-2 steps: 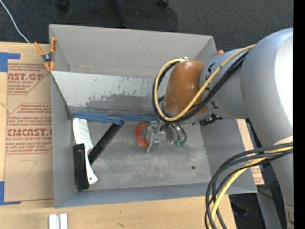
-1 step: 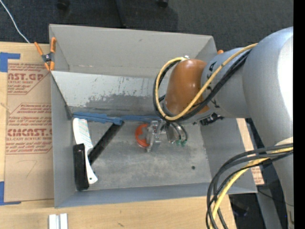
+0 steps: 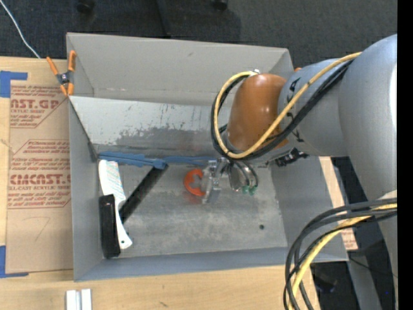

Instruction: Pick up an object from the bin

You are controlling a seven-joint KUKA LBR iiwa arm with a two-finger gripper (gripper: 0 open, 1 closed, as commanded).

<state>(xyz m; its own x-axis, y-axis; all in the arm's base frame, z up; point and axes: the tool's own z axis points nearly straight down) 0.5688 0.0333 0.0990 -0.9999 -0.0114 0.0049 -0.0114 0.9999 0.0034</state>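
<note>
Roughly mid-frame, pincer (image 3: pixel 218 187) sits low over bin floor, under the wrist's orange cover (image 3: pixel 255 112) w/ yellow cables looped round it. Can't tell if pincer is apart or together; metal parts there run together from this angle. Nothing visibly clamped in it.

Just left of pincer, touching or nearly so: small orange-red thing (image 3: pixel 191 181), rounded, maybe ring-shaped, lying on floor at centre of bin (image 3: pixel 213 234). Nearest item, so likely the one to pick, but that's a guess. Small green bit on pincer's right side; can't say if it's robot or a loose item.

Further out, left: blue bar (image 3: pixel 139 159) lies along foot of back wall, its right end near the orange thing. Black stick (image 3: pixel 141 189) slants down-left from under bar. White brush (image 3: pixel 111 183) and black block (image 3: pixel 108 231) lie along left wall, well apart from pincer. Lower right of floor is bare.

Step, as I read it: approach/positioning, grasp not yet shown. Task barely under way, nothing lifted.

Next move prob. needs: shift pincer a bit left so the orange thing sits between the jaws, close, then lift straight up. Watch blue bar's end & sloped back wall close by; a rounded thing may roll or squirt out if pinched off-centre.
</note>
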